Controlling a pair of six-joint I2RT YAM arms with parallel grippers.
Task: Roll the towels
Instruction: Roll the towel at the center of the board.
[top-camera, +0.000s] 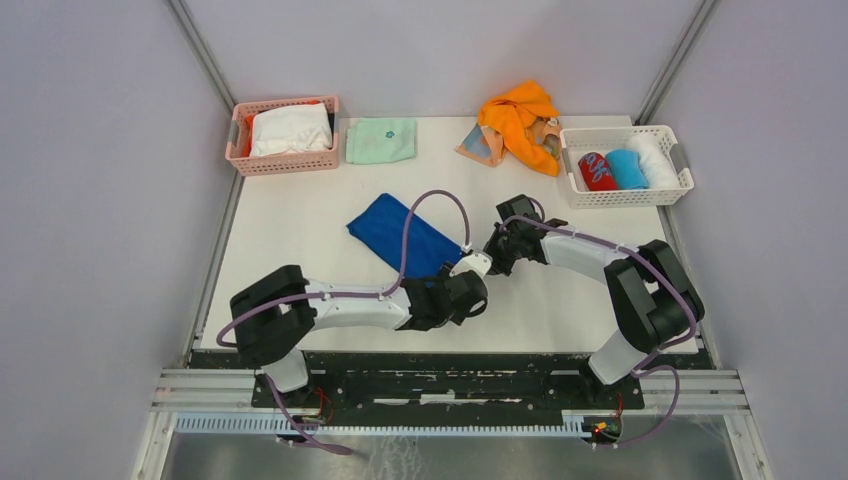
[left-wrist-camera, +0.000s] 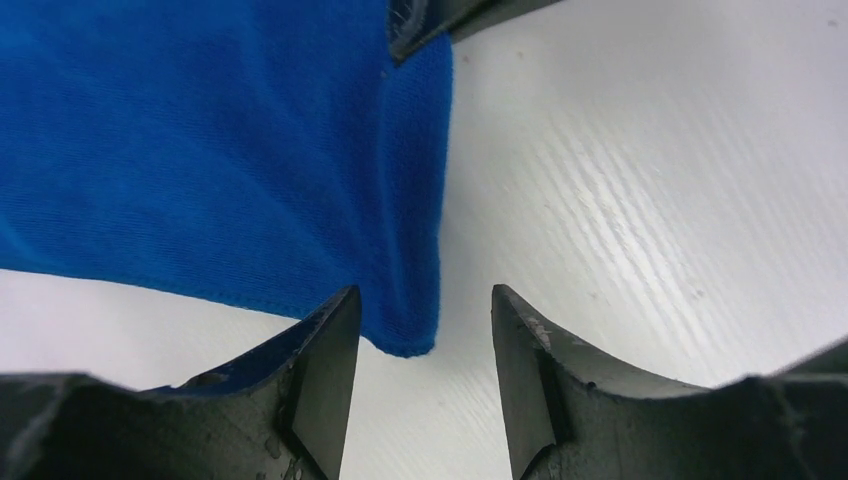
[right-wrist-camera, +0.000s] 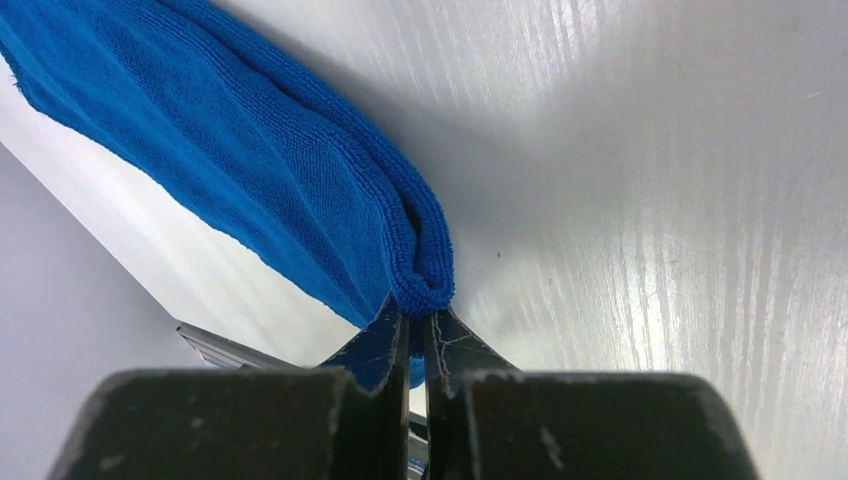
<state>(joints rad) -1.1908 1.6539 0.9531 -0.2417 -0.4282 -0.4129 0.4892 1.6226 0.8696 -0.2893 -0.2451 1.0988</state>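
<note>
Nearest the bases, the left gripper (left-wrist-camera: 420, 305) has its jaws apart, with the near corner of the blue towel (left-wrist-camera: 200, 150) lying between them unpinched. If it closes late or off to one side, that corner may slip out and the roll would start crooked.

Just beside it, at the same near-right end of the blue towel, the right gripper (right-wrist-camera: 415, 322) is clamped tight on a doubled-over edge of the cloth. A pull from there while the other corner is free could drag or skew the whole towel across the table (top-camera: 300, 250) rather than turn it over. The two wrists sit close together at this end, so a knock between them is a fair risk.

Well beyond the blue towel, the orange towel (top-camera: 520, 115) lies heaped over the peach patterned towel (top-camera: 478, 145), both unrolled. Lifting one could carry the other along.
</note>
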